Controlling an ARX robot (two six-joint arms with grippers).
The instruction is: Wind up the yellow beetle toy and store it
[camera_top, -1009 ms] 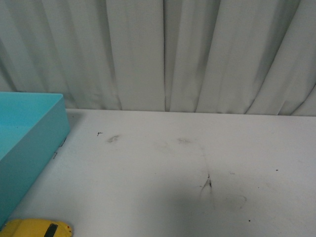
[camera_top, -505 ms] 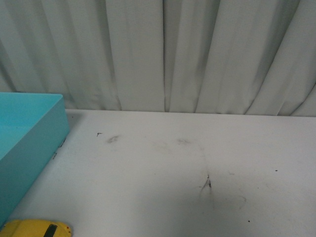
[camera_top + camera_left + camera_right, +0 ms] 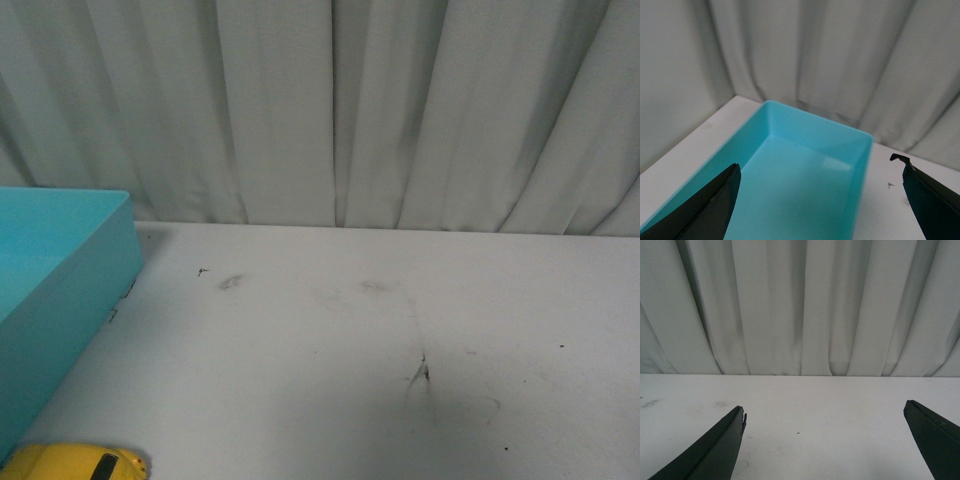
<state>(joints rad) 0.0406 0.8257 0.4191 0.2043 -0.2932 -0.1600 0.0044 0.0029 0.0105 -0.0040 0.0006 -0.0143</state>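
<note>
Beetle toy (image 3: pixel 70 464), yellow, just beside teal bin (image 3: pixel 72 300)

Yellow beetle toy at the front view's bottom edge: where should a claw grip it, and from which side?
Tentatively, since only its rounded top shows: take the yellow beetle toy across its flanks, coming down from above with the open left claw. The domed top offers no hold, and the turquoise bin stands close beside it.

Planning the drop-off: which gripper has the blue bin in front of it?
The left gripper: the turquoise bin shows between its open fingers. The right gripper, also open, faces only white table and curtain.
</note>
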